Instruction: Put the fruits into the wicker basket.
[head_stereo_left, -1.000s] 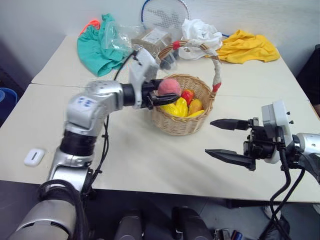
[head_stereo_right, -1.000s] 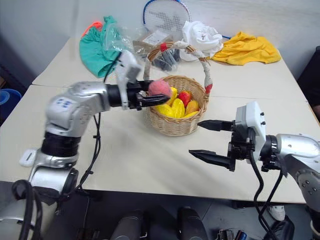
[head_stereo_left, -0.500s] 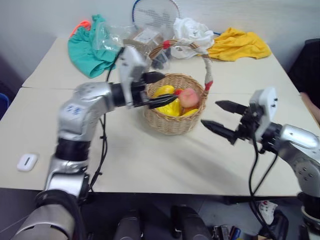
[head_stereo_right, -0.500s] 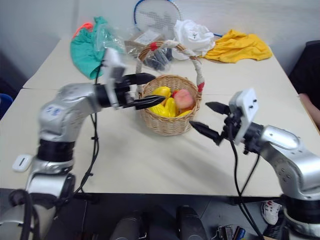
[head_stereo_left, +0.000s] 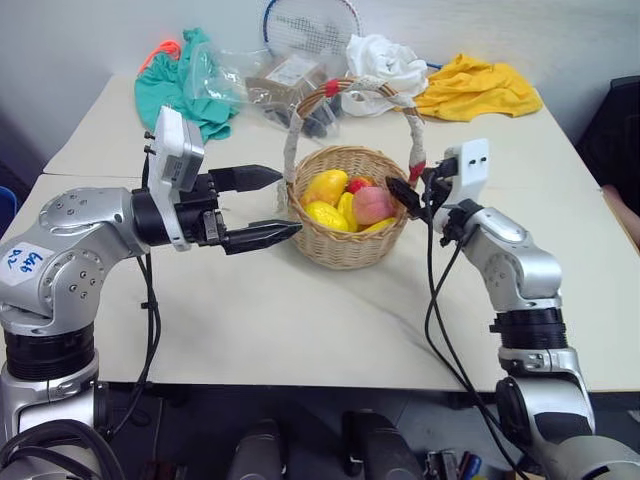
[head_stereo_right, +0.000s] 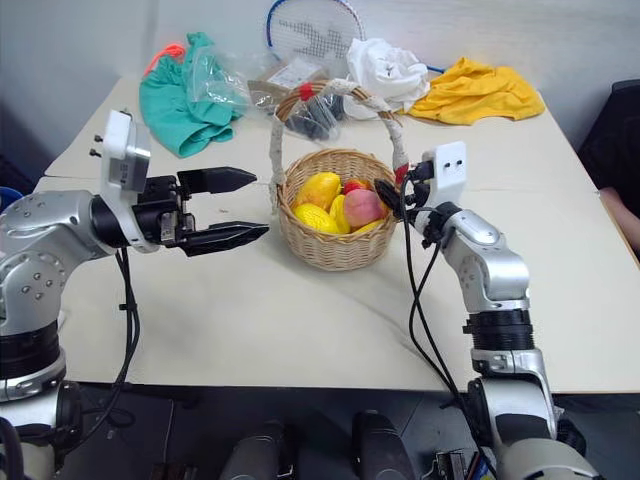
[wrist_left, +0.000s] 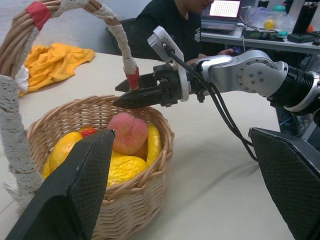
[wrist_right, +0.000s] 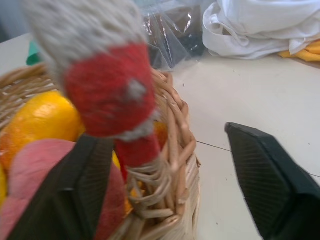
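Observation:
The wicker basket (head_stereo_left: 345, 245) stands mid-table, its arched handle (head_stereo_left: 413, 125) wrapped in white cloth with red bands. Inside lie the fruits: a pinkish-red peach (head_stereo_left: 372, 205) on top, a yellow lemon-like one (head_stereo_left: 327, 186) beside it, and other yellow and red pieces. My left gripper (head_stereo_left: 288, 202) hovers open and empty just left of the basket, pointing at it. At the right rim, my right gripper (head_stereo_left: 400, 193) is open, and its fingers (wrist_right: 270, 172) straddle the red-banded foot of the handle (wrist_right: 112, 95), one inside by the peach, one outside.
Along the table's far edge lie a green cloth (head_stereo_left: 180, 85), plastic bags (head_stereo_left: 285, 75), a white cloth (head_stereo_left: 385, 58), a yellow cloth (head_stereo_left: 475, 90) and a racket (head_stereo_left: 310, 18). A person (wrist_left: 175, 22) sits at a desk beyond the table.
My left gripper opened, left the peach in the basket and drew back to the left. The right gripper swung forward to the basket's right rim and its fingers narrowed. The camera shifted too.

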